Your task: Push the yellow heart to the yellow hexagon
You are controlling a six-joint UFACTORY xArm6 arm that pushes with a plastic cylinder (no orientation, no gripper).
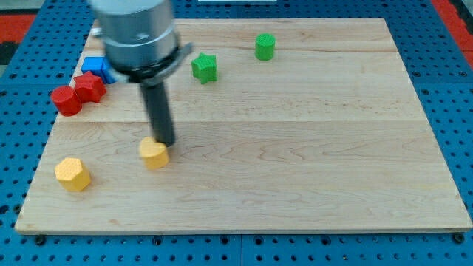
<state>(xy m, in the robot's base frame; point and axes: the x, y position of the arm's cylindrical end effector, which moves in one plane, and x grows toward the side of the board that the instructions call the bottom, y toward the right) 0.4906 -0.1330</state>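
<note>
While my tip [164, 142] touches it, small yellow heart [154, 154], yellow hexagon [72, 174] leftward, no pincer visible.

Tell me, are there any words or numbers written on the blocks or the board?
None: no word, number or sign can be read anywhere.
The yellow heart, yellow hexagon, red blocks, blue block, green star and green cylinder are plain.
The board shows only wood grain.
My tip, right behind the heart, has no marks.
</note>
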